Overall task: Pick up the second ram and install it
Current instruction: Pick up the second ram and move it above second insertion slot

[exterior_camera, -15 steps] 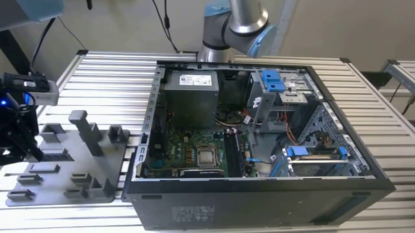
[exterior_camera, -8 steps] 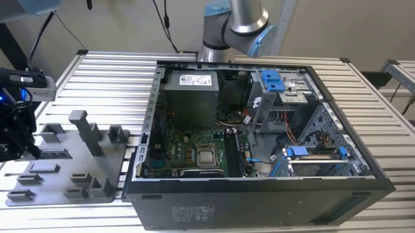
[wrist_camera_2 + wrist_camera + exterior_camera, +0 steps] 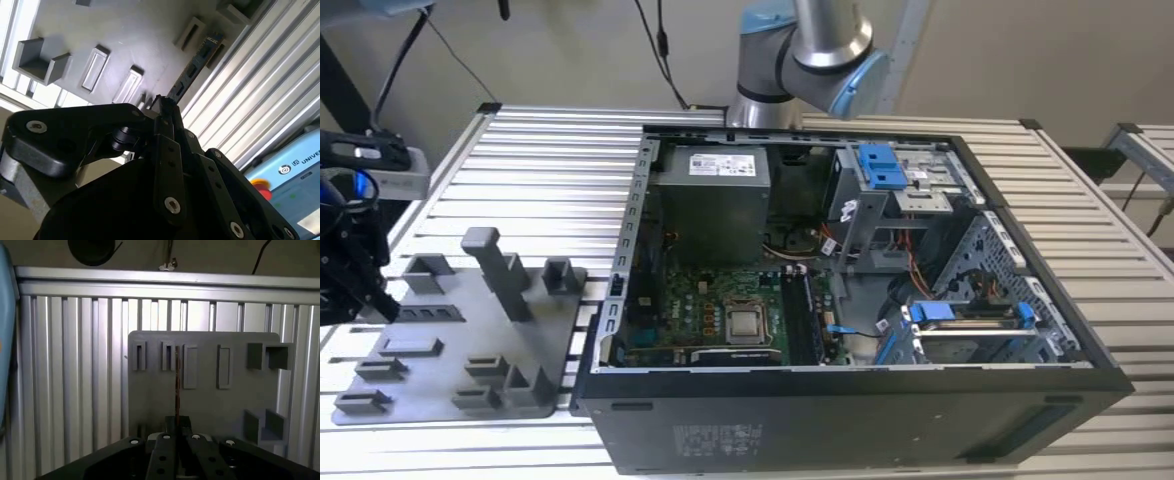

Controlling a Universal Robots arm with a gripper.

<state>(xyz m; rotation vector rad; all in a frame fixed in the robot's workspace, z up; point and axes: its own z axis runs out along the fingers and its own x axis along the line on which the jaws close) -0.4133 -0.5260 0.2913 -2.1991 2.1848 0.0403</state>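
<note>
Clamping long thin dark blue-green memory stick (image 3: 196, 64) in black pincer (image 3: 162, 104), over grey plastic fixture tray (image 3: 125, 35). Flanked by raised grey blocks (image 3: 40, 60), with open black computer case (image 3: 854, 420) just beside tray.

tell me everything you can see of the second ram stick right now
The second ram is a long, thin, flat board, dark blue-green with black chips along its face. In the first wrist view it is edge-on, a narrow dark line. One end is pinched in the gripper, and the rest sticks straight out past the fingertips over the grey fixture tray. Its far end lies by one of the tray's slots; whether it touches the tray cannot be told.
</note>
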